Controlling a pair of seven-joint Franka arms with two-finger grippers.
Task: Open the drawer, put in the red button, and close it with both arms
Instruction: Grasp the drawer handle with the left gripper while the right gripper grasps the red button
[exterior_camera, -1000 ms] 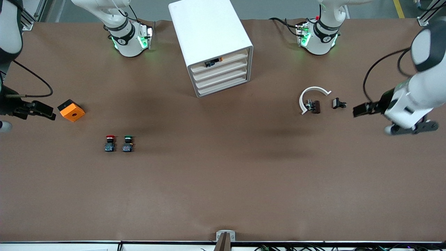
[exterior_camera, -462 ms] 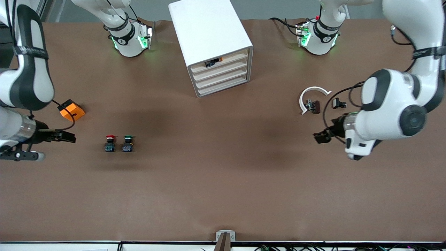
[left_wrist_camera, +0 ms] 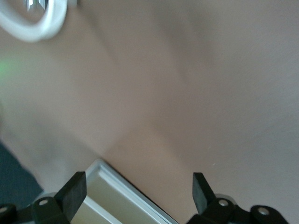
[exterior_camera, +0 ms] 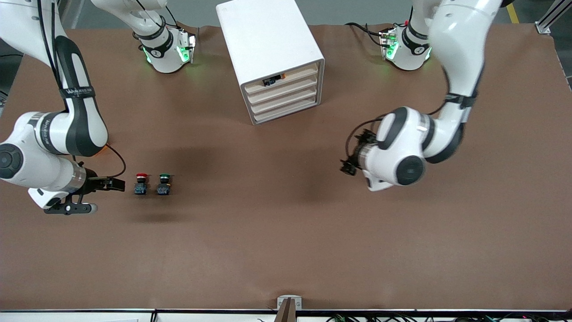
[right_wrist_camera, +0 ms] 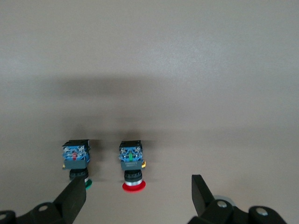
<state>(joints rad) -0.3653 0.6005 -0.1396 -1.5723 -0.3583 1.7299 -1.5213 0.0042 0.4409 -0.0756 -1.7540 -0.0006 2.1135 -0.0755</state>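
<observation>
The red button (exterior_camera: 141,183) stands on the brown table beside a green-capped twin (exterior_camera: 163,183). It also shows in the right wrist view (right_wrist_camera: 132,164), with its red cap toward the fingers. My right gripper (exterior_camera: 117,184) is open and empty, well above the table, just beside the red button on the right arm's end; the right wrist view (right_wrist_camera: 138,196) shows its jaws wide apart. The white cabinet (exterior_camera: 268,49) has all drawers shut; the drawer (exterior_camera: 284,91) is second from the top. My left gripper (exterior_camera: 348,167) hangs open and empty over bare table, and its wrist view (left_wrist_camera: 138,193) shows a cabinet corner (left_wrist_camera: 117,200).
The top drawer holds a black-and-orange part (exterior_camera: 273,80). A white ring (left_wrist_camera: 30,25) shows in the left wrist view; the left arm (exterior_camera: 402,152) hides it in the front view. The right arm's elbow (exterior_camera: 58,129) hangs over the table's end.
Both arms swung in from the table's ends. The right gripper came down beside the red button. The left gripper moved past the white ring toward the cabinet. Both stayed open.
</observation>
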